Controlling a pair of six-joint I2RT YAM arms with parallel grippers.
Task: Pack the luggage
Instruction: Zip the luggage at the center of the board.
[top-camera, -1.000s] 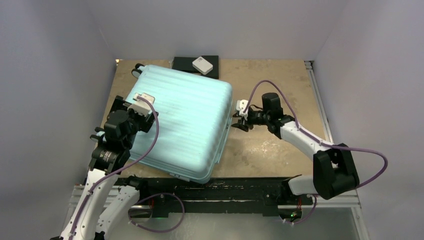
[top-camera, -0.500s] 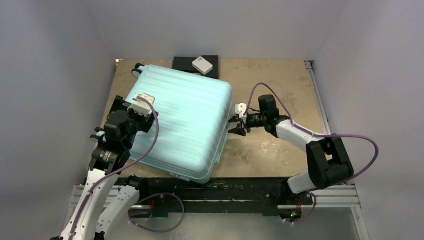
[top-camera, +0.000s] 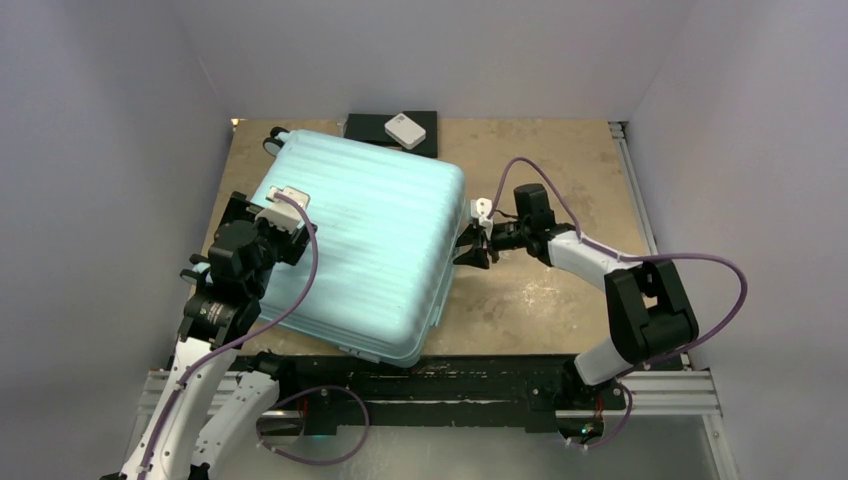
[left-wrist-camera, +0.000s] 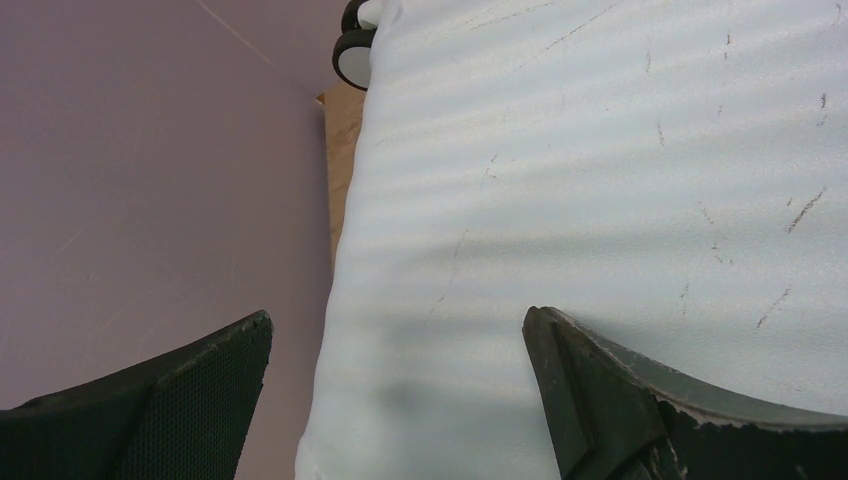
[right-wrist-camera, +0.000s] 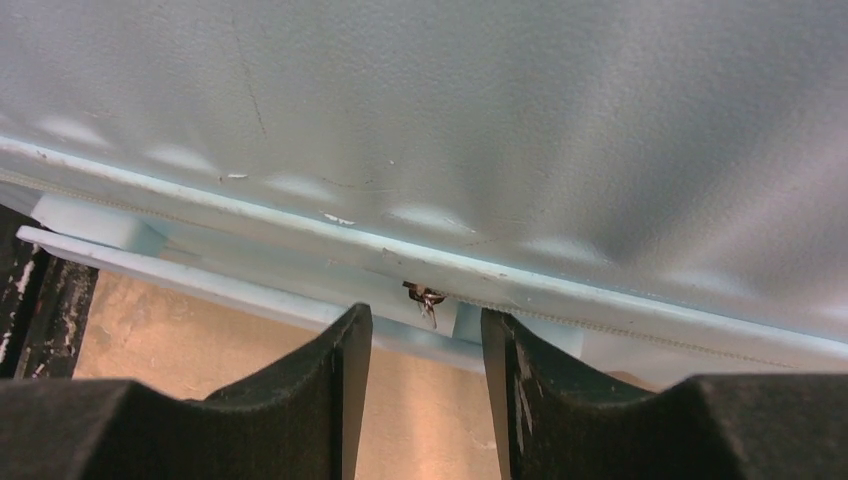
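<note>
The luggage (top-camera: 370, 250) is lying flat and shut on the table (top-camera: 560, 170), ribbed shell facing up. It is sitting on the left-centre part of the table, turned at an angle, with its wheels (top-camera: 272, 140) pointing to the far left corner. Its near corner is reaching the black rail at the front edge.

The left end effector (left-wrist-camera: 397, 320) is hanging over the luggage's left edge with the jaws spread wide and nothing between them. In the left wrist view one finger (left-wrist-camera: 640, 400) is sitting above the pale shell, and the other finger (left-wrist-camera: 170, 400) is hanging off the side by the wall. Whether either finger is touching the shell I cannot tell.

The right end effector (right-wrist-camera: 425, 318) is pointing at the luggage's right side wall, close up to it. Its jaws are standing partly apart and gripping nothing. A small dark zipper pull (right-wrist-camera: 427, 297) is hanging from the seam just beyond the fingertips, lined up with the gap between them. Bare table is showing below the seam.

At the far edge of the table, just behind the luggage, a flat black item (top-camera: 370, 127) is lying with a small white box (top-camera: 405, 130) resting on top.
</note>
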